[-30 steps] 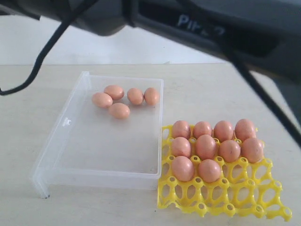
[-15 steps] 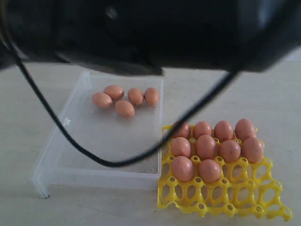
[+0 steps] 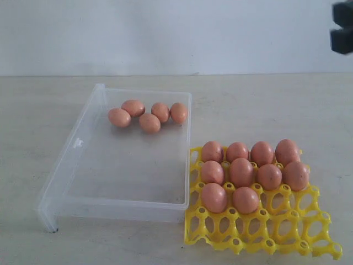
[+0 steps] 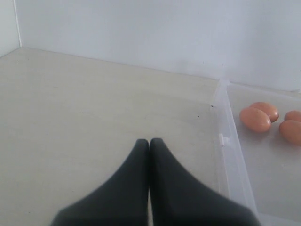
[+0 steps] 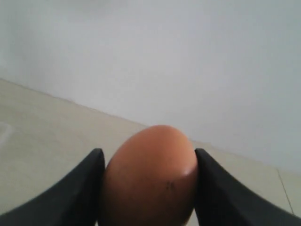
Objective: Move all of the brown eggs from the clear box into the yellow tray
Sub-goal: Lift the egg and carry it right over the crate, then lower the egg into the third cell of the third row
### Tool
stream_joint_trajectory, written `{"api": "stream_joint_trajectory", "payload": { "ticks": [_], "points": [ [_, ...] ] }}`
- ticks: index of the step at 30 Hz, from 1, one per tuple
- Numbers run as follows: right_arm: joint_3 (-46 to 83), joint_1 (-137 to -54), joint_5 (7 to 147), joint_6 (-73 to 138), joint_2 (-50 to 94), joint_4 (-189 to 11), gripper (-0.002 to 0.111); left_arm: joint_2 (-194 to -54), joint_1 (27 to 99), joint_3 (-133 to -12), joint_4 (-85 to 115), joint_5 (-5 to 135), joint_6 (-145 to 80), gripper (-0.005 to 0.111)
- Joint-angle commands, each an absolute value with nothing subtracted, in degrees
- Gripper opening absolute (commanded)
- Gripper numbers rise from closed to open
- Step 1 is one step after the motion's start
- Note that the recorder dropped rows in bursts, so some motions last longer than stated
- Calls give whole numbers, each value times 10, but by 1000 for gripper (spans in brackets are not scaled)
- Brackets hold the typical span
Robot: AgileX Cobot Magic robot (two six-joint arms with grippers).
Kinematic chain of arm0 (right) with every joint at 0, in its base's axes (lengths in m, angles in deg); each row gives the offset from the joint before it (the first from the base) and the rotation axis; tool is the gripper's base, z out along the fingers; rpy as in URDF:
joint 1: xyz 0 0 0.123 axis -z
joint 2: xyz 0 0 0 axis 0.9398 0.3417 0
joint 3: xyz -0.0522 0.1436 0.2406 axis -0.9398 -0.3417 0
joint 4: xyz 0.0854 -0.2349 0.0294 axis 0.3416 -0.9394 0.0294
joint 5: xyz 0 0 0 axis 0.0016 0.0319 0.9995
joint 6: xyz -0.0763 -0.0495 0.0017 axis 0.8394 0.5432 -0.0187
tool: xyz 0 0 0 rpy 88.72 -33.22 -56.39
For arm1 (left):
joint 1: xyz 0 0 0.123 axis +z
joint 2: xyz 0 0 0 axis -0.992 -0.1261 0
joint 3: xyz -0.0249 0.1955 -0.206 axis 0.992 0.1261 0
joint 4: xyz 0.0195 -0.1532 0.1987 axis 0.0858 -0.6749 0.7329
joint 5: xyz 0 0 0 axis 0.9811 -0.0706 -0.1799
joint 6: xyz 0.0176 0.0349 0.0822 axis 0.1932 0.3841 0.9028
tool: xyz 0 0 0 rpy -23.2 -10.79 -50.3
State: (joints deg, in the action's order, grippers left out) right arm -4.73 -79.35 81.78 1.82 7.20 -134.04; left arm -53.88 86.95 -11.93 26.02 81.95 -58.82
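Egg in transit: the right gripper grasps it, its fingers pressed to either flank. It hangs clear of the table, but the pictures do not show where above it. Its long axis seems to run along the fingers, with one rounded end pointing out past the tips and the other cut off by the picture's edge.

Five eggs lie on their sides, bunched at the far end of the box, their long axes pointing various ways. Ten more stand in the tray, which sits just beside the box: two full rows at the back and two in the third row.

I judge the step in hand to be the carry to the tray. The next move calls for centring the egg over a free cup in the third row, lowering it end-down until seated, then parting the fingers gently so that neighbours are not knocked.

The left gripper is clenched on nothing and hovers over bare table beside the box's outer wall.
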Motion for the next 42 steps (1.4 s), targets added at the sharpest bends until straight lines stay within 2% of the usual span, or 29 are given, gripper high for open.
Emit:
{"api": "stream_joint_trajectory", "payload": {
  "ticks": [1, 4, 7, 10, 13, 22, 28, 31, 36, 42],
  "points": [
    [-64, -648, 716, -42, 122, -1295, 0, -541, 868, -119, 256, 820, -592, -4],
    [-64, -592, 575, -245, 158, -1319, 0, -541, 868, -119, 256, 820, -592, -4],
    [-59, -557, 363, -416, 204, -1474, 0, -541, 868, -119, 256, 820, -592, -4],
    [-32, -536, 172, -510, 268, -1618, 0, -541, 868, -119, 256, 820, -592, -4],
    [-5, -529, 73, -554, 321, -1706, 0, -541, 868, -119, 256, 820, -592, -4],
    [-62, -541, 77, -538, 307, -1809, 0, -541, 868, -119, 256, 820, -592, -4],
    [-165, -635, 250, -500, 305, -1886, 0, -541, 868, -119, 256, 820, -592, -4],
    [-172, -686, 315, -483, 293, -1864, 0, -541, 868, -119, 256, 820, -592, -4],
    [-178, -712, 412, -525, 288, -1892, 0, -541, 868, -119, 256, 820, -592, -4],
    [-178, -712, 391, -548, 288, -1892, 0, -541, 868, -119, 256, 820, -592, -4]
  ]
}}
